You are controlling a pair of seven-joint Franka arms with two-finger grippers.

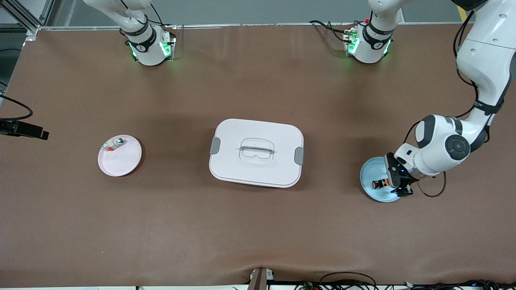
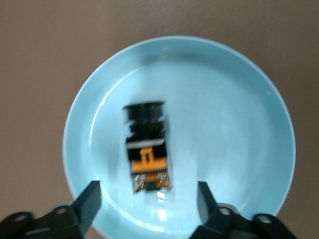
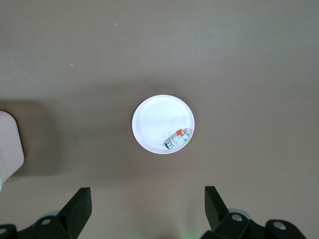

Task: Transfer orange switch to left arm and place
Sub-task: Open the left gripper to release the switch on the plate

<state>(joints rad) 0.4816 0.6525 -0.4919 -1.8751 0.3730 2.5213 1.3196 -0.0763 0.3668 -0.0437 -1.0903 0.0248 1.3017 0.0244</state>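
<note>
The orange switch lies on its side on a light blue plate toward the left arm's end of the table. In the left wrist view the switch shows a black cap and an orange body, on the plate. My left gripper hangs low over this plate, open, its fingers apart on either side of the switch's orange end, not touching it. My right gripper is open and empty, high above the table. The white box sits at the table's middle.
A pale round plate toward the right arm's end holds a small silver-teal part; the plate and the part show in the right wrist view, with the box's corner. My black right gripper juts in at that end.
</note>
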